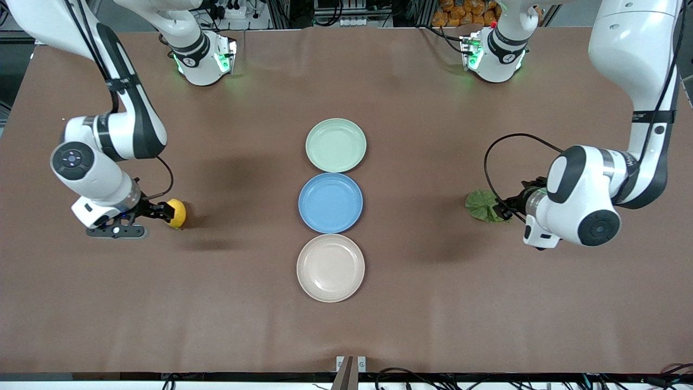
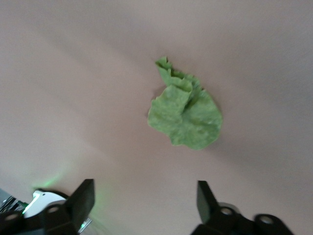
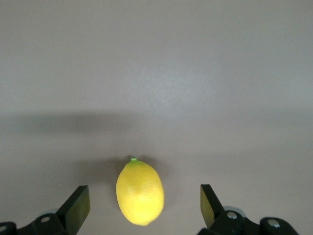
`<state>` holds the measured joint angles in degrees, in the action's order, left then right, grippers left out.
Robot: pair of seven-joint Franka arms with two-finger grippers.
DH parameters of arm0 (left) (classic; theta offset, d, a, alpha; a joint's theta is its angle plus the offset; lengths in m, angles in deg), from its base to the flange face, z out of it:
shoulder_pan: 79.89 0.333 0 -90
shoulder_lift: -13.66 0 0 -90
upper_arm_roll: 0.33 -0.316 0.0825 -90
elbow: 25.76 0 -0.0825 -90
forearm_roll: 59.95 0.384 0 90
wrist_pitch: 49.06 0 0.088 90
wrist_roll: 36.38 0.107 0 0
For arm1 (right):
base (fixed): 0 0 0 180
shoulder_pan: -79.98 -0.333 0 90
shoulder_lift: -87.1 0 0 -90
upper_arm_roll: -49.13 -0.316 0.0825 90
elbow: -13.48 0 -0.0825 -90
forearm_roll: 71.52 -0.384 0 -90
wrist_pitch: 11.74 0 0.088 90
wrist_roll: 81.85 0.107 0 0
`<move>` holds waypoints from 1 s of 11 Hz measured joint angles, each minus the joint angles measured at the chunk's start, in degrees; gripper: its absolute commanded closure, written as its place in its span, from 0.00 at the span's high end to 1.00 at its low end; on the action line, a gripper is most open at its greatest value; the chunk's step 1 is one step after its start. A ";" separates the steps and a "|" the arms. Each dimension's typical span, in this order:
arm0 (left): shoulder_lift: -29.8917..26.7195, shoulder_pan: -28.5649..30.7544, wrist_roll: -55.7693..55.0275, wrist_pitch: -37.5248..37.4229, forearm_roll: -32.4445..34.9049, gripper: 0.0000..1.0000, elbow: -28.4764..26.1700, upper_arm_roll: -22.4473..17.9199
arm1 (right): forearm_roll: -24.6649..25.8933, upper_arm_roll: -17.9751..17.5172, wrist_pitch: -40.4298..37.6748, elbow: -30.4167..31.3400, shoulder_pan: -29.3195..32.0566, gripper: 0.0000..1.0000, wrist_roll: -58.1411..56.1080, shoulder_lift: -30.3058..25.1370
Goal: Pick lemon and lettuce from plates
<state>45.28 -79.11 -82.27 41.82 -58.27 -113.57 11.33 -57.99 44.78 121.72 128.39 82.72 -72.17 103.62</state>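
Note:
The lemon [image 1: 176, 213] lies on the brown table toward the right arm's end, off the plates. In the right wrist view the lemon [image 3: 140, 192] sits between the fingers of my open right gripper [image 3: 143, 208], with a gap on each side. In the front view the right gripper [image 1: 160, 212] is right beside it. The lettuce [image 1: 483, 206] lies flat on the table toward the left arm's end. My left gripper [image 1: 507, 208] is open and empty beside it. In the left wrist view the lettuce [image 2: 185, 115] lies ahead of the left gripper [image 2: 144, 197]. The pale green plate [image 1: 335, 145] and the beige plate [image 1: 330, 267] are empty.
A blue plate [image 1: 330, 203], also empty, sits between the green and beige plates in a line down the middle of the table. The green plate is farthest from the front camera and the beige one nearest. A brown cloth [image 1: 433, 303] covers the table.

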 measured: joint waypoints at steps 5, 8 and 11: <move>-6.21 -0.09 10.75 -0.36 2.50 1.00 4.43 -0.13 | -0.19 -0.39 -8.72 -4.59 -1.50 1.00 0.07 -6.86; -13.23 -1.52 17.66 -0.81 2.75 1.00 3.86 -0.71 | -3.01 -0.42 -14.69 -6.77 -2.12 1.00 0.07 -10.95; -21.69 -1.56 21.85 -0.84 2.56 1.00 3.40 -1.01 | -5.17 -0.43 -25.27 -13.84 -2.58 1.00 0.05 -13.07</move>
<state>23.59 -80.67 -60.42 40.98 -55.70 -110.17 10.32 -63.16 44.35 96.45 114.55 80.13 -72.12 90.55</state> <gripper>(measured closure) 0.000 0.000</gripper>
